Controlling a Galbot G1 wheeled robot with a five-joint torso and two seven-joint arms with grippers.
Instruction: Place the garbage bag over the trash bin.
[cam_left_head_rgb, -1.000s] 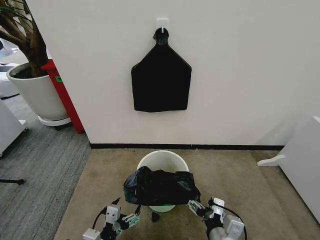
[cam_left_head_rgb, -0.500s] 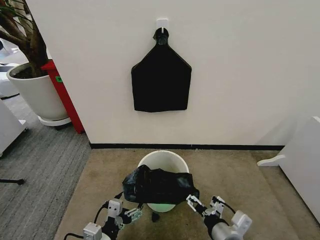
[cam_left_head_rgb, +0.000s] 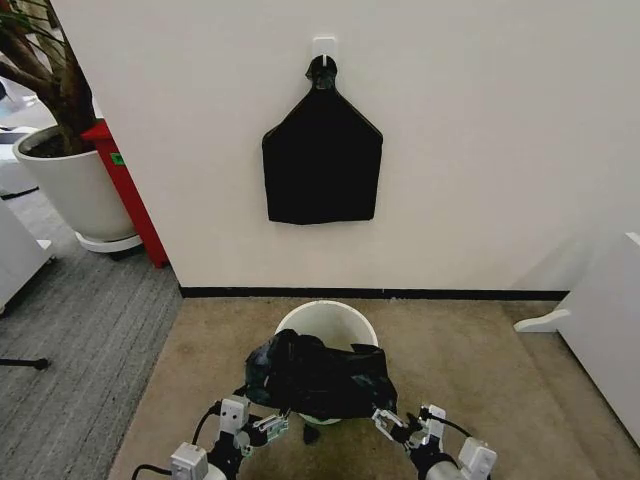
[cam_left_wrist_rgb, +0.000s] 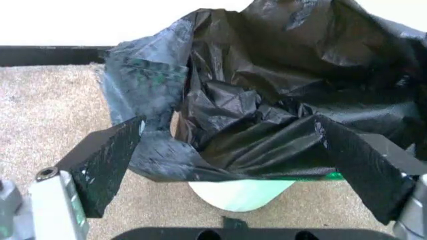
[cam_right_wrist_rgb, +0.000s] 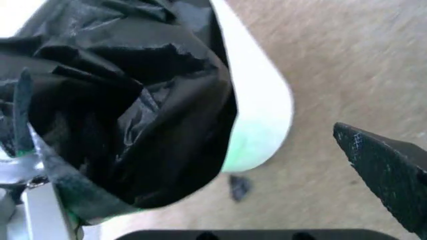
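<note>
The trash bin (cam_left_head_rgb: 326, 322), a small pale round bucket, is seen standing on the tan carpet (cam_left_head_rgb: 480, 380) in the lower middle of the head view, just in front of the black baseboard (cam_left_head_rgb: 400, 294) of the white wall (cam_left_head_rgb: 480, 150). The garbage bag (cam_left_head_rgb: 318, 378), glossy black and wrinkled, is being draped over the near half of the bin's rim, while the far half of the rim is being left bare and white. In the left wrist view the bag (cam_left_wrist_rgb: 267, 100) is shown bunched in folds across the bin's mouth, with the pale green base of the bin (cam_left_wrist_rgb: 240, 192) showing beneath it.

The left gripper (cam_left_head_rgb: 262, 428) is being held at the bottom of the head view, just below the bag's left lower edge; its fingers (cam_left_wrist_rgb: 107, 165) are spread wide, with the bag's hanging edge seen between them but not being clamped. The right gripper (cam_left_head_rgb: 395, 425) is being held at the bag's right lower corner, its fingers (cam_right_wrist_rgb: 387, 170) also spread wide, and nothing is being gripped by them.

A small dark scrap (cam_left_head_rgb: 311, 434) is lying on the carpet at the foot of the bin. A flat black bundle (cam_left_head_rgb: 322, 165) is being hung from a white hook (cam_left_head_rgb: 324, 47) in the upper middle. A white plant pot (cam_left_head_rgb: 75, 190) and a red cabinet (cam_left_head_rgb: 125, 190) are seen at the upper left.
</note>
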